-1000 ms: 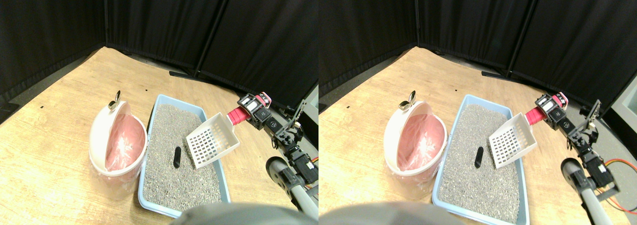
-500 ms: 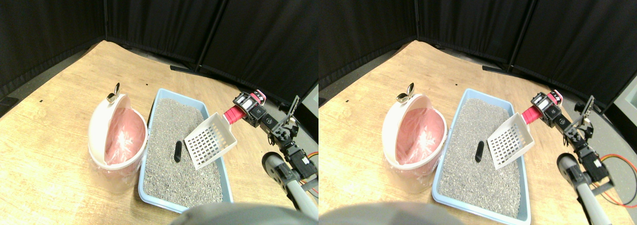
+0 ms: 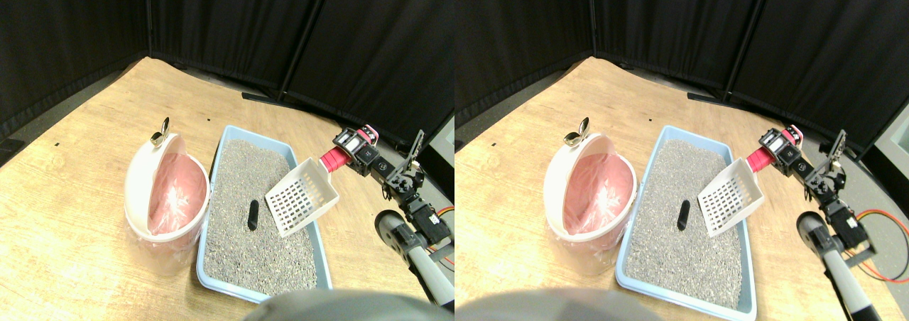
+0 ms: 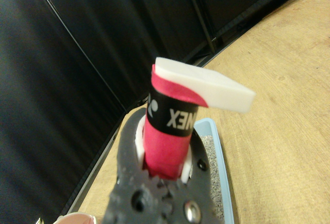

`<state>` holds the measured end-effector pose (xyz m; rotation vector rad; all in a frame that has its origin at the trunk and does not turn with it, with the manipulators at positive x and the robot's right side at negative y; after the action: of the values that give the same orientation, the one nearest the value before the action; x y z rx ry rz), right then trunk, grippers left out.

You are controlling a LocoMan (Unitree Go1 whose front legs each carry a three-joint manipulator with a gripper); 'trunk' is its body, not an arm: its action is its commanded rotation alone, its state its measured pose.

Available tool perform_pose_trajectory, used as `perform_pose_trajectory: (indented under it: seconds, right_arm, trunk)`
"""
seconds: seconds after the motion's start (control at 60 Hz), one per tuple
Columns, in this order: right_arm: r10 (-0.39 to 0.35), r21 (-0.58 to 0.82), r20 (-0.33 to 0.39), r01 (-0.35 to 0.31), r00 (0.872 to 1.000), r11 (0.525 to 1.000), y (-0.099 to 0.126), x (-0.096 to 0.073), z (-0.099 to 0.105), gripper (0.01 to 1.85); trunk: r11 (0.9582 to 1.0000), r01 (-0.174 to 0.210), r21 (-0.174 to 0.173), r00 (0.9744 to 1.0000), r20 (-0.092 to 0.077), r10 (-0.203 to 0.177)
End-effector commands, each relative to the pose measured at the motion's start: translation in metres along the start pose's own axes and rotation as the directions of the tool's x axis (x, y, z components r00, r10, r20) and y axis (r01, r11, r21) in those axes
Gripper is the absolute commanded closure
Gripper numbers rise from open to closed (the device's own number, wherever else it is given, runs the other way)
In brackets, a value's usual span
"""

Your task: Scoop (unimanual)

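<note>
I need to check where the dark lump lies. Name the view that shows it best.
The stereo pair view. There the dark lump lies in full sight on the grey litter in the blue tray, just left of the white scoop. The wrist view shows only the scoop's red wrapped handle and a tray corner, no lump.

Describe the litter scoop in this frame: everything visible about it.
The scoop is white plastic with a slotted grid face and raised side walls. Its handle is wrapped in red grip tape with a black band. The right gripper clamps that handle. The scoop is tilted over the right side of the blue litter tray, right of the dark lump.
</note>
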<state>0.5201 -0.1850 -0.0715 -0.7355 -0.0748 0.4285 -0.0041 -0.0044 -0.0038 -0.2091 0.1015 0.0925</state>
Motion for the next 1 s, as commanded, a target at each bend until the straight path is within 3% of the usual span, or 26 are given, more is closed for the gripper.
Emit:
perform_pose_trajectory:
  seconds: [0.017, 0.233, 0.333, 0.5, 0.683, 0.817, 1.0]
  right_arm:
    - [0.008, -0.083, 0.036, -0.005, 0.999, 0.997, 0.001, 0.001, 0.01, 1.8]
    - [0.065, -0.122, 0.048, -0.058, 0.997, 0.991, 0.009, 0.008, 0.012, 1.8]
    - [0.078, -0.117, 0.022, -0.075, 0.997, 0.99, 0.019, 0.013, 0.016, 1.8]
    - [0.099, -0.095, 0.015, -0.098, 0.995, 0.991, 0.036, 0.02, 0.013, 1.8]
    - [0.121, -0.039, 0.008, -0.121, 0.993, 0.992, 0.06, 0.028, -0.002, 1.8]
    - [0.126, 0.04, -0.041, -0.125, 0.991, 0.991, 0.086, 0.029, -0.011, 1.8]
    - [0.163, 0.116, -0.021, -0.159, 0.986, 0.98, 0.113, 0.031, -0.013, 1.8]
  trunk:
    - [0.9997, -0.013, -0.021, 0.9997, -0.02, 0.013]
    - [0.9991, -0.022, -0.035, 0.9995, -0.025, 0.021]
    - [0.9985, -0.029, -0.047, 0.9992, -0.028, 0.027]
    - [0.996, -0.048, -0.076, 0.9979, -0.046, 0.045]
    - [0.9868, -0.096, -0.13, 0.9929, -0.083, 0.086]
    - [0.9796, -0.128, -0.155, 0.9892, -0.092, 0.114]
    - [0.9762, -0.143, -0.163, 0.9872, -0.094, 0.129]
